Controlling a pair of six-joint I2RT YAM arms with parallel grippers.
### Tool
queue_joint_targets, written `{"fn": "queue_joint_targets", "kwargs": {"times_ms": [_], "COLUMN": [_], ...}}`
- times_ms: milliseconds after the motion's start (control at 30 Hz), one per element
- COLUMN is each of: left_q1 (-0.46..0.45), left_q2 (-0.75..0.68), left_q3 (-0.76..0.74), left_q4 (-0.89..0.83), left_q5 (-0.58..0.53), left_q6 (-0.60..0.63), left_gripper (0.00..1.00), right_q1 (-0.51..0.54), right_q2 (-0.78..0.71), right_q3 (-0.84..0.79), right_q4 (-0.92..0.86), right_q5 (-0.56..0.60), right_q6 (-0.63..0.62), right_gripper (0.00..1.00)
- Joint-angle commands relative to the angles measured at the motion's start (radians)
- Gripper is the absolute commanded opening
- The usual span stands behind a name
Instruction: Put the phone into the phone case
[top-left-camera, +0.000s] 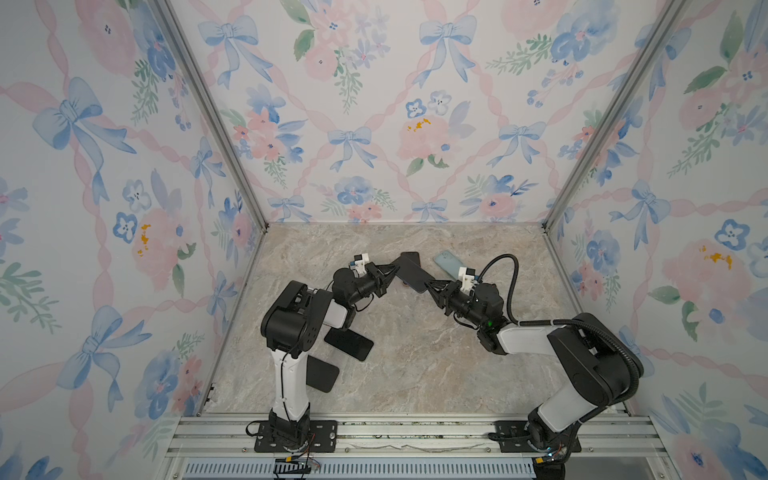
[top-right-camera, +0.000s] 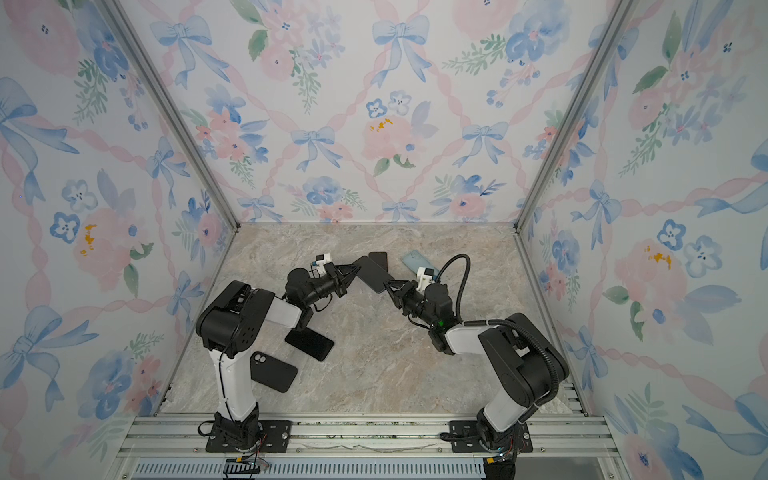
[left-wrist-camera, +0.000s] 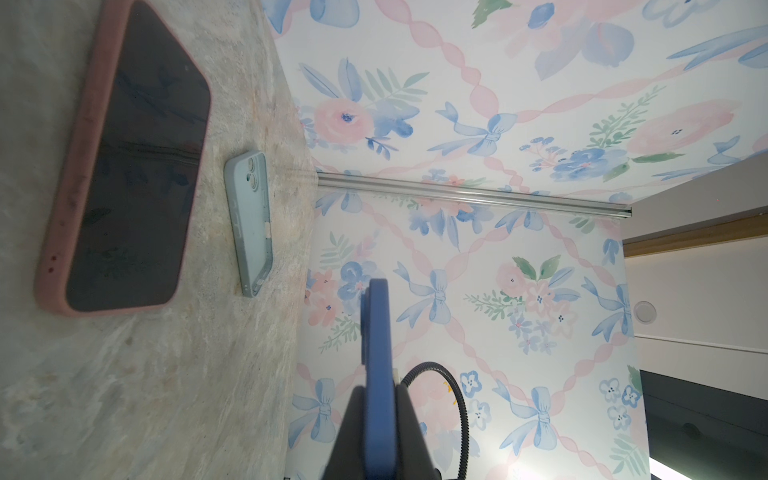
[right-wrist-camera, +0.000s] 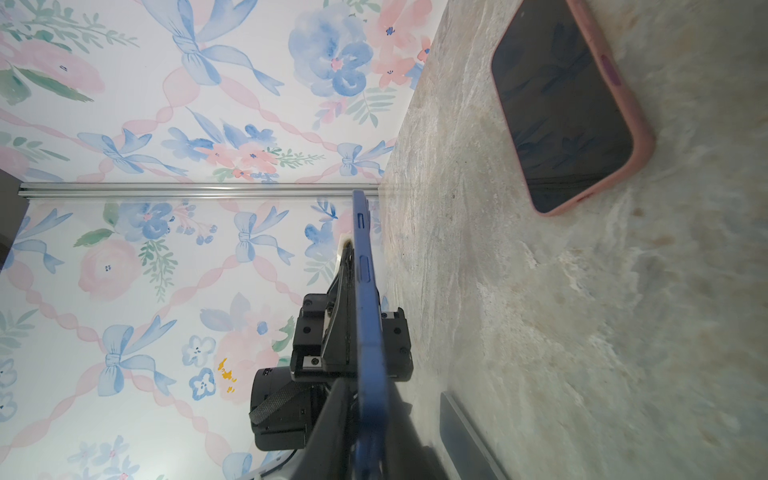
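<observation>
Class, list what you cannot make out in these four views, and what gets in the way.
- blue case: edge-on in both wrist views, tiny in both top views; whether a phone sits inside: unclear.
- pink-cased phone: mostly behind the blue case in both top views; cut by the frame edge in the right wrist view.
- black case: partly under the left arm in a top view.

We read no text, label, brand, number or sign in any view. The edge of the blue case (right-wrist-camera: 365, 316) shows only plain buttons, the screen of the pink-cased phone (left-wrist-camera: 137, 166) is dark with reflections of the wallpaper, and the light blue case (left-wrist-camera: 249, 224) carries nothing legible. Any finer marking elsewhere is too small to tell.
</observation>
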Motion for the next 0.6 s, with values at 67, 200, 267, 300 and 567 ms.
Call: {"fn": "queue_joint_targets", "kwargs": {"times_ms": [67,200,267,300,567], "left_q1": [-0.013,-0.018,-0.02,-0.022,-0.04], "left_q2": [0.01,-0.001,-0.011,-0.016,-0.035], "left_q3": [0.018,0.021,0.027,0.027,0.083], "left_q4": [0.069,0.054,0.026,0.013,-0.126], "left_q5": [-0.002,-0.005,-0.001,-0.002,0.009], "left_q6": [0.001,0.024,0.051,0.065,0.173], "left_gripper": [0.03,0.09,0.15,0.18,0.3], "right_q1": [-0.004,-0.01,-0.019,-0.025,-0.094], "right_q2": [-0.006,-0.009,-0.018,-0.024,-0.129], "right_q3": [0.016,0.014,0.009,0.006,-0.021], "right_q4": [0.028,0.036,0.033,0.03,-0.082], "right_q5": [-0.006,-0.012,-0.017,-0.019,-0.046], "right_q6": [-0.018,-0.011,-0.01,-0.011,-0.05], "right_gripper": [0.11,0.08,0.08,0.08,0.06]}}
